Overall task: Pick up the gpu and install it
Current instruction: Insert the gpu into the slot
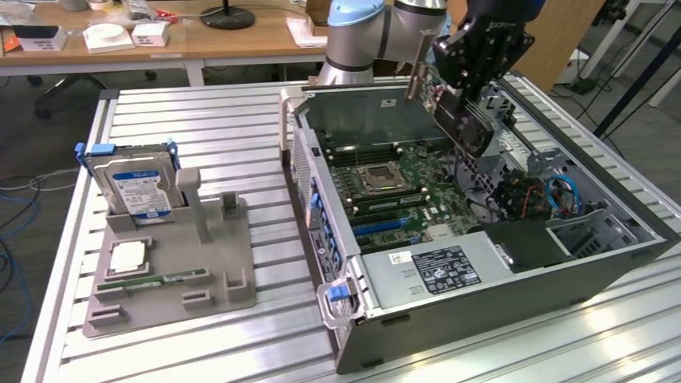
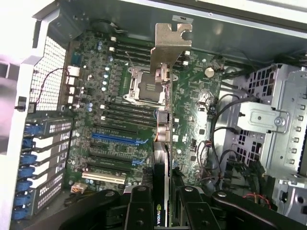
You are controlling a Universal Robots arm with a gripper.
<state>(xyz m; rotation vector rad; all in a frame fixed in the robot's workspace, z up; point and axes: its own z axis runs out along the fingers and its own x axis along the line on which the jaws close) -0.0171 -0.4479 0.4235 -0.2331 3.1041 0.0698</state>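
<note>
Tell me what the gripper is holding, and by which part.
The gripper holds the gpu by its black-shrouded end, the end away from the silver bracket.

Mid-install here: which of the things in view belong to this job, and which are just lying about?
In the job: gpu, held by the gripper over the open computer case; motherboard inside it.
Lying about: hard drive, memory stick and processor chip, all on the grey holder beside the case.
</note>
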